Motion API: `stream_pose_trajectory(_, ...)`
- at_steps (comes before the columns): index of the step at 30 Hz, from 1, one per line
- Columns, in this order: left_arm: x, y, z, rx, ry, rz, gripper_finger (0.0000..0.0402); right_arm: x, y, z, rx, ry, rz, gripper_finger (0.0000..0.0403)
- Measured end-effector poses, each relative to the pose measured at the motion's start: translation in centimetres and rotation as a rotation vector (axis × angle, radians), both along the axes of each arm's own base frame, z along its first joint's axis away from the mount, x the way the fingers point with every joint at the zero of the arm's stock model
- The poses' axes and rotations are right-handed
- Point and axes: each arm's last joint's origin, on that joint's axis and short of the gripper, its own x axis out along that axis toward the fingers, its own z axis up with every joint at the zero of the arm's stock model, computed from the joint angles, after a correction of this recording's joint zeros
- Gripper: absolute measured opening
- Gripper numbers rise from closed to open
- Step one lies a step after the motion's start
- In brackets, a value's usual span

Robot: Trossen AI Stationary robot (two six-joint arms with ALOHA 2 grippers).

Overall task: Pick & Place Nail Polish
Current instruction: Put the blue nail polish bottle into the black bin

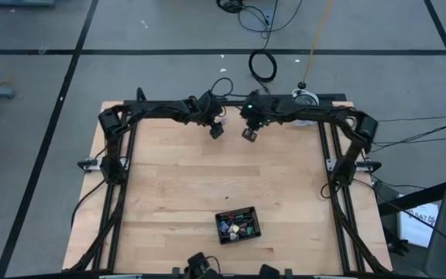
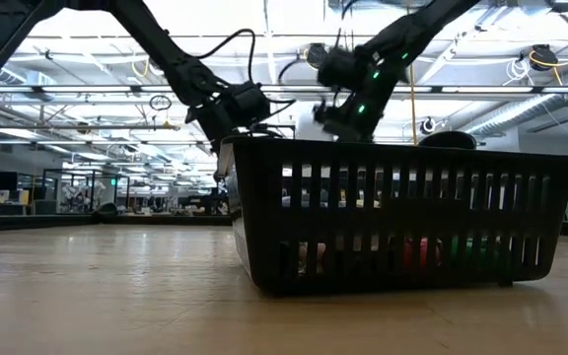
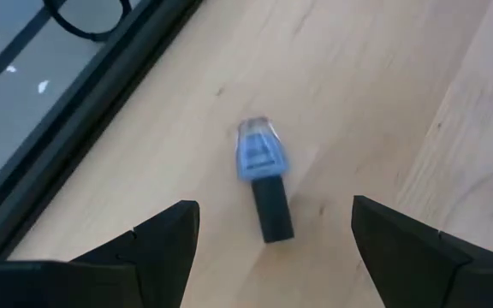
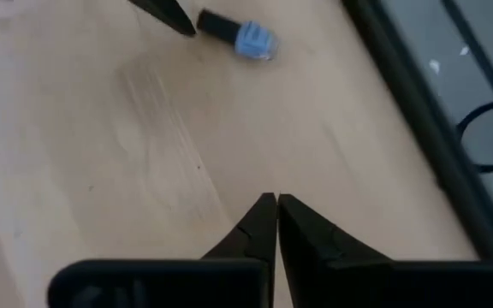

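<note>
Nearest, at the near edge of the bench (image 1: 169, 194), sits the black basket (image 1: 238, 225). From above it holds a cluster of small bottles (image 1: 235, 227), green, white and dark among them; through its slats in the low view only red and green smudges show, so no count is possible.

Mid-bench is bare wood between the two arm frames.

Far side: both arms reach inward along the far edge. Left tool (image 3: 272, 239) hangs with fingers spread wide, nothing between them. Directly under that gap lies one nail polish bottle (image 3: 262, 175), blue body, dark cap, on its side on the wood, apart from both fingers. The right wrist view shows the same bottle (image 4: 238, 34) beside a dark finger tip of the left arm. Right tool (image 4: 276, 224) is just to the right, fingers pressed together, empty, pointing at bare wood.

Judgement: step in hand is the pick of the blue bottle by the left arm, approach stage. Next move calls for lowering until the fingers straddle the body, then clenching; bottle lies flat and may roll if nudged. Carry to the basket follows.
</note>
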Motion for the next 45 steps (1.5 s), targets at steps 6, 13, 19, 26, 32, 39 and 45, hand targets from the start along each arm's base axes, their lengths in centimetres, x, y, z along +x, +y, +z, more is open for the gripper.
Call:
stream_pose_trajectory(6,0.3,0.8,-0.9,0.001,0.031,-0.004,0.0301,-2.9,1.5,3.4,-0.063,-0.119,0.000,0.0004)
stream_pose_trajectory(13,0.2,2.2,-2.5,-0.018,0.069,0.007,0.0301,-6.2,3.5,4.3,-0.147,-0.298,-0.004,0.0004)
stream_pose_trajectory(19,0.1,2.4,-2.6,0.003,0.098,0.008,0.0301,-8.5,4.8,3.6,-0.166,-0.384,-0.027,0.0004)
stream_pose_trajectory(26,-0.1,2.2,-2.8,0.022,0.150,-0.059,0.0301,-9.4,5.3,3.0,-0.147,-0.392,-0.041,0.0004)
stream_pose_trajectory(32,-0.3,2.3,-3.0,0.061,0.199,-0.166,0.0300,-9.1,5.9,3.0,-0.139,-0.391,-0.016,0.0004)
stream_pose_trajectory(39,-0.3,2.1,-3.1,0.053,0.206,-0.229,0.0301,-8.9,6.2,3.0,-0.139,-0.397,-0.003,0.0004)
stream_pose_trajectory(45,-0.1,2.3,-2.7,0.075,0.172,-0.216,0.0301,-9.0,6.2,3.0,-0.141,-0.396,-0.005,0.0004)
